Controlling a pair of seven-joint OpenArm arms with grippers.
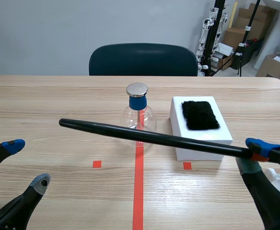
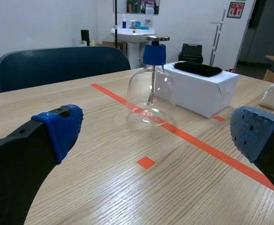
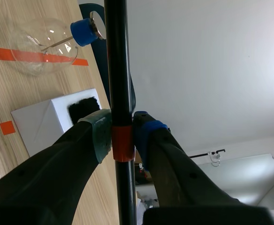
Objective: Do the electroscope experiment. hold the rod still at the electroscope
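Here, rod (image 1: 169, 139), judged stiff and light, is pinched at its orange band (image 3: 123, 143) by right gripper (image 1: 255, 154) | glass electroscope (image 1: 139, 112) judged fragile | left gripper (image 1: 27, 164) spread wide, empty.

1. The left gripper (image 1: 27, 163) sits low at the robot's left, its two fingers spread wide apart, blue pads facing each other.
2. The right gripper (image 1: 255, 155) sits raised at the right, its pads (image 3: 99, 135) pressed against a black rod (image 1: 149, 136) from both sides.
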